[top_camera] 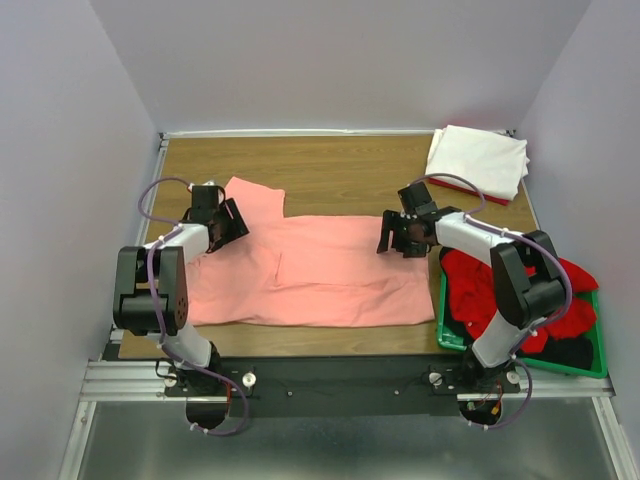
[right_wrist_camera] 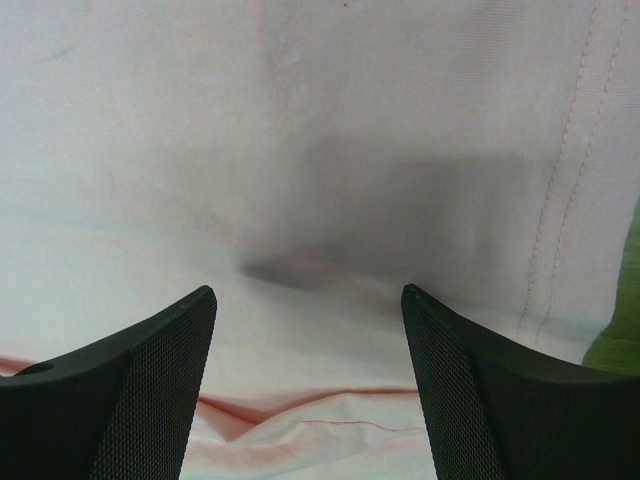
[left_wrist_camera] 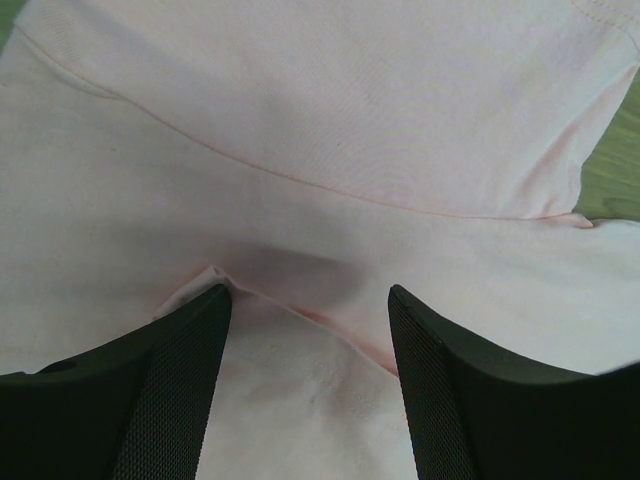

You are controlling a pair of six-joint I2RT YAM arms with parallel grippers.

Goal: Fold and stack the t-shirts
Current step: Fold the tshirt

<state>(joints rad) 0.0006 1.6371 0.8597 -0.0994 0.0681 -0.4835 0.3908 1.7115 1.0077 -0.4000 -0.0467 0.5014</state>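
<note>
A salmon-pink t-shirt [top_camera: 320,265] lies spread flat across the wooden table. My left gripper [top_camera: 235,222] stands open at its upper left, by the sleeve. In the left wrist view the fingers [left_wrist_camera: 170,400] straddle a folded edge of the pink cloth [left_wrist_camera: 300,150], apart from it on both sides. My right gripper [top_camera: 392,237] stands open over the shirt's upper right edge. In the right wrist view a creased hem of the cloth [right_wrist_camera: 320,420] lies between its wide-apart fingers [right_wrist_camera: 480,400]. A folded white t-shirt [top_camera: 478,160] rests at the back right corner.
A green crate [top_camera: 520,362] at the right front holds crumpled red shirts [top_camera: 475,285] and a dark one [top_camera: 570,350]. A red edge [top_camera: 455,190] shows under the white shirt. Grey walls close in the table on three sides.
</note>
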